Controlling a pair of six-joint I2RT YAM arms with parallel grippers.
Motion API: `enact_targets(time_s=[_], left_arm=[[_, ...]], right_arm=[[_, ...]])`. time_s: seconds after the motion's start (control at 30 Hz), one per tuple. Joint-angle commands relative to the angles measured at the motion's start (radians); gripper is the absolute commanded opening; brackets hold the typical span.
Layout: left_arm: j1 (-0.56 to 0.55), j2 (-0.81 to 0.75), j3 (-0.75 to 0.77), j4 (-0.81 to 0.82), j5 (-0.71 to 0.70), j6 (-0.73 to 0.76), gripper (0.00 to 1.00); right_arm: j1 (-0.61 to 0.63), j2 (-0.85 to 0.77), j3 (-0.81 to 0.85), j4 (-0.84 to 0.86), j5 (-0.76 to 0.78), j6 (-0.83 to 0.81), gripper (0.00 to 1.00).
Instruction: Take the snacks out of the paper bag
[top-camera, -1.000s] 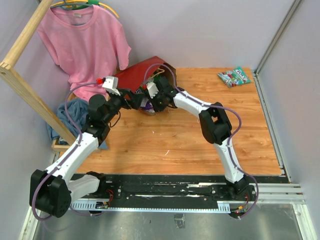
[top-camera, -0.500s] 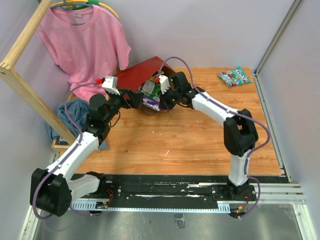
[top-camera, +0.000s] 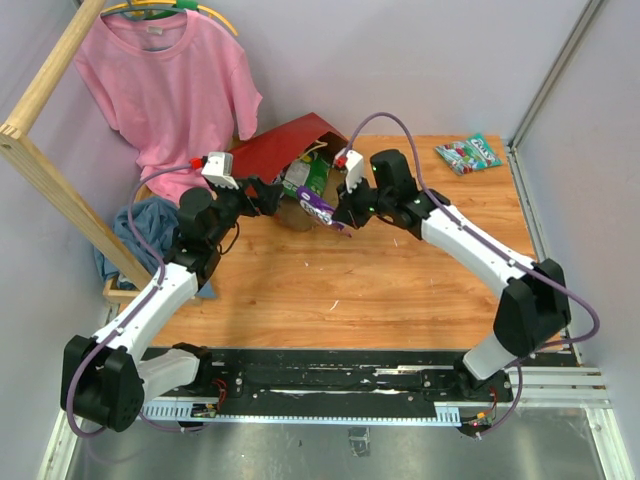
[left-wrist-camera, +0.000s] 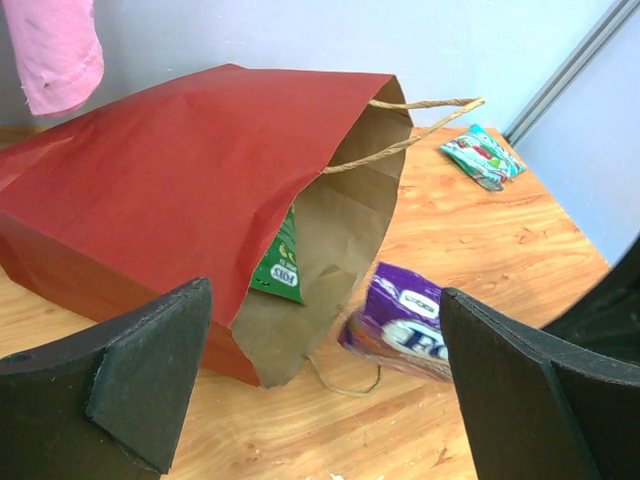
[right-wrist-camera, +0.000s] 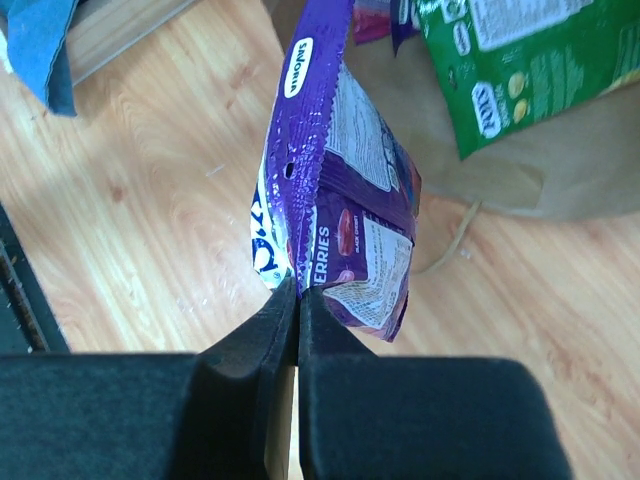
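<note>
While the left gripper (left-wrist-camera: 320, 300) hangs at the mouth of the paper bag (left-wrist-camera: 170, 190) with its jaws spread wide and nothing between them, the right gripper (right-wrist-camera: 298, 300) is clamped tight on the edge of a purple Fox's packet (right-wrist-camera: 340, 200), held over the table (top-camera: 400, 290) just outside the bag's opening. Bag's lying on its side, red face up. A green packet (left-wrist-camera: 280, 270) sits inside the mouth. Far right corner, another packet (top-camera: 468, 152) lies on the wood.

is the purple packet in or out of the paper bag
Out: the purple packet hangs pinched in the right gripper, just outside the mouth of the paper bag.
</note>
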Motion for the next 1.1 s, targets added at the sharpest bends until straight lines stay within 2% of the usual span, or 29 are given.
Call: enact_targets(time_s=[0.0, 0.17, 0.33, 0.5, 0.63, 0.9, 1.07], left_arm=[[0.01, -0.005, -0.002, 0.017, -0.012, 0.001, 1.0], [0.013, -0.022, -0.004, 0.021, -0.002, -0.006, 1.0], [0.012, -0.032, -0.01, 0.051, 0.052, -0.026, 1.0], [0.014, -0.023, -0.009, 0.061, 0.066, -0.037, 1.0], [0.015, -0.018, -0.008, 0.067, 0.077, -0.045, 1.0], [0.014, 0.004, -0.006, 0.101, 0.112, -0.077, 1.0], [0.015, 0.002, -0.008, 0.118, 0.146, -0.097, 1.0]], right_arm=[[-0.028, -0.134, -0.096, 0.058, 0.011, 0.058, 0.01], [-0.154, -0.304, -0.283, 0.145, -0.017, 0.187, 0.01], [-0.403, -0.462, -0.492, 0.322, -0.065, 0.41, 0.01], [-0.59, -0.461, -0.581, 0.415, -0.154, 0.612, 0.01], [-0.608, -0.413, -0.576, 0.451, -0.238, 0.666, 0.01], [-0.514, -0.379, -0.56, 0.496, -0.26, 0.706, 0.01], [-0.591, -0.339, -0.624, 0.537, -0.194, 0.75, 0.01]])
